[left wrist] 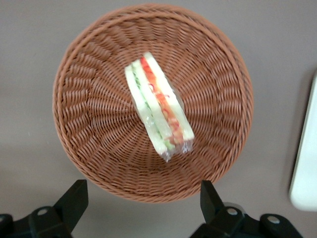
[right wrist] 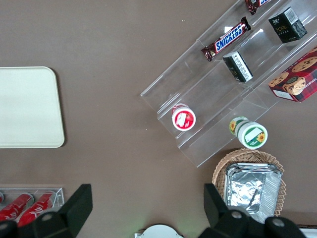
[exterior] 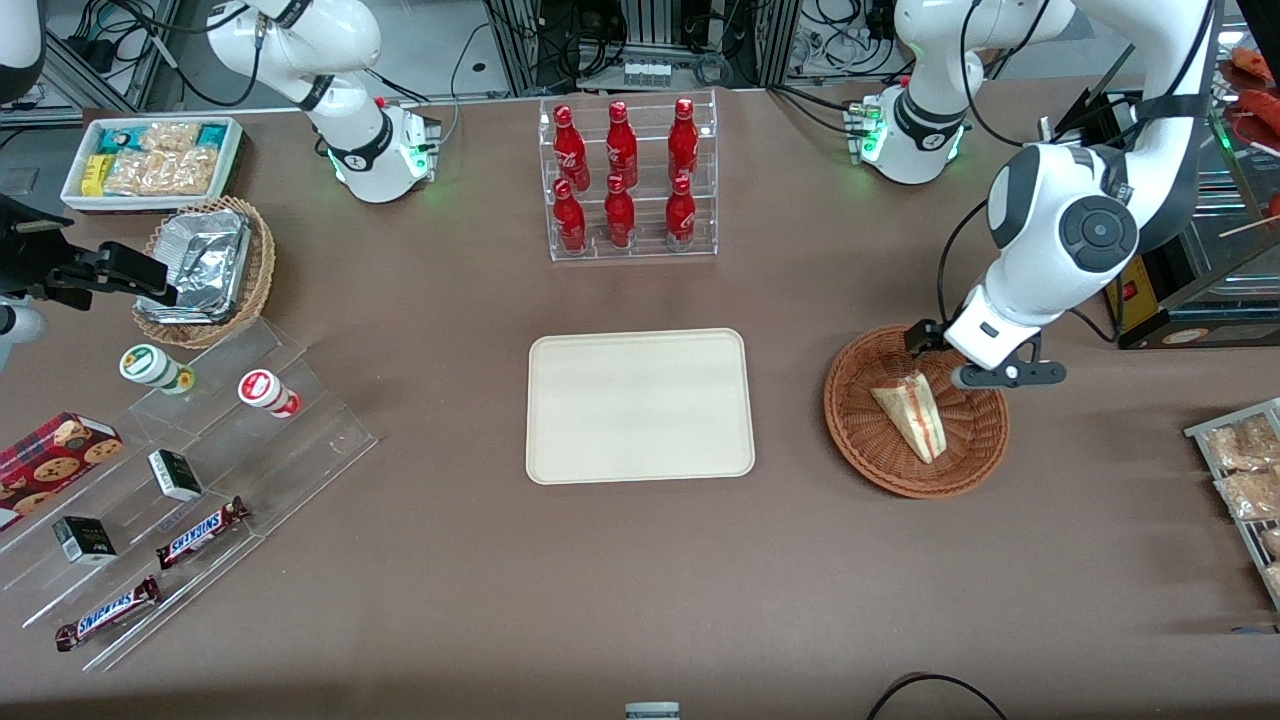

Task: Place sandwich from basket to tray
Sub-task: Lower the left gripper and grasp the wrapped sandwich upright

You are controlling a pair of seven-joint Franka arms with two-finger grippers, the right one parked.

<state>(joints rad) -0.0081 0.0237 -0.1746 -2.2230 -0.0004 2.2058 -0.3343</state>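
one sandwich (left wrist: 157, 107) in one basket (left wrist: 94, 69), one tray (exterior: 640, 405) bare, jaws (left wrist: 143, 201) spread wide above

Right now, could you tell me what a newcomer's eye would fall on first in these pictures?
Probably the sandwich, a wrapped wedge lying in the reddish-brown basket toward the working arm's end of the table, with the gripper hovering open just above the basket. Next comes the bare cream tray at the table's middle. Farther from the front camera than the tray, a clear rack of red bottles also catches the eye.
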